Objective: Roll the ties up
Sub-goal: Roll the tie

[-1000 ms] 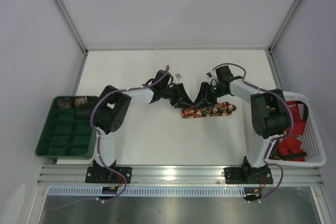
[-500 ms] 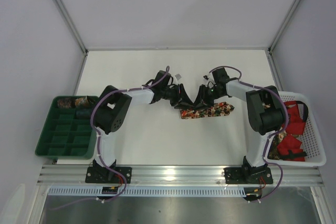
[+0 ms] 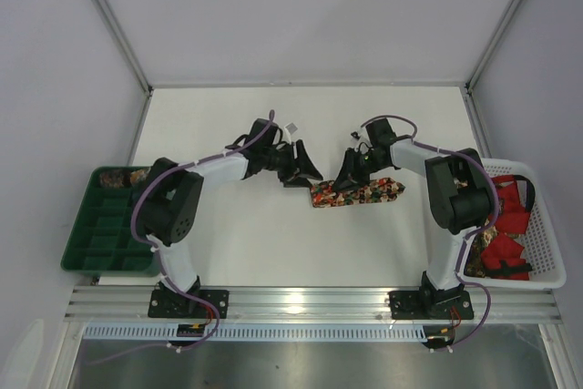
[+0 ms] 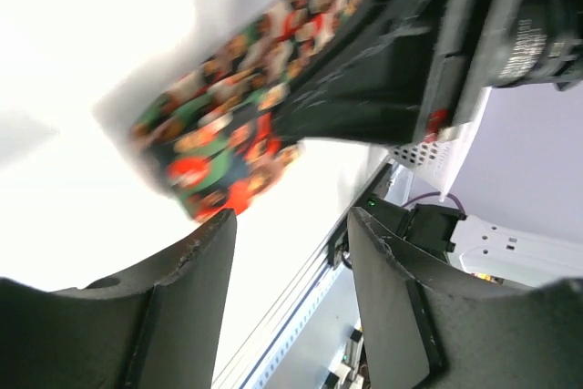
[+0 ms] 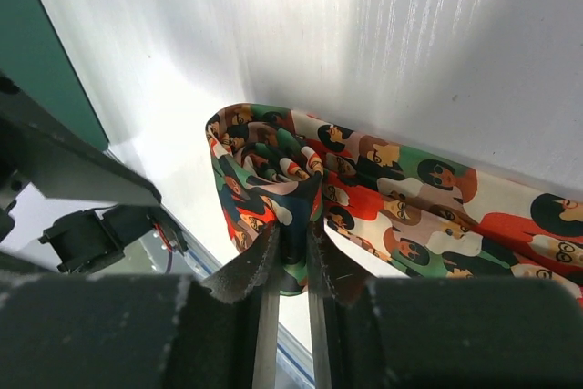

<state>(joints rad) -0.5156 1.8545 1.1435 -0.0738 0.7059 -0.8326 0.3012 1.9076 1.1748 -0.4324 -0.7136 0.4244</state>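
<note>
My right fingers (image 5: 253, 271) clench the folded end of the tie (image 3: 357, 194); the rest trails flat beyond them across the worktop (image 3: 255, 243). My left fingers (image 4: 187, 298) are spread and empty, just short of that end. I would pinch firmly and turn evenly, starting the coil tight.

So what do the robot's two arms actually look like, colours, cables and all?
The left arm and right arm match: white links between chunky black joints, ending in black, wedge-shaped jaws. A thin purple cable loops along each arm. Each stands on a black base plate.
</note>
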